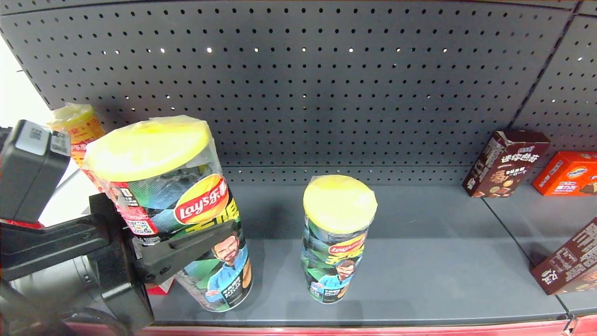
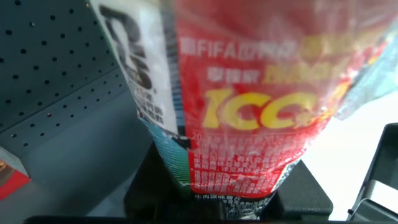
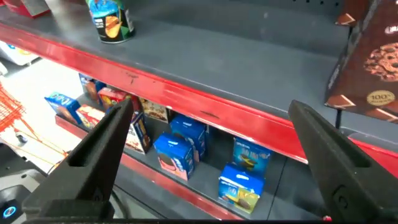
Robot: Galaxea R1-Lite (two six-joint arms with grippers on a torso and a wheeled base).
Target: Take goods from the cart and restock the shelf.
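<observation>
Yellow-lidded: one held can in left end effector; one standing can.

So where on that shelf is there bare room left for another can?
The widest bare stretch of shelf lies between the standing can and the brown box at the right. A narrower gap separates that can from the held can. The left end is crowded, with another can behind.
</observation>
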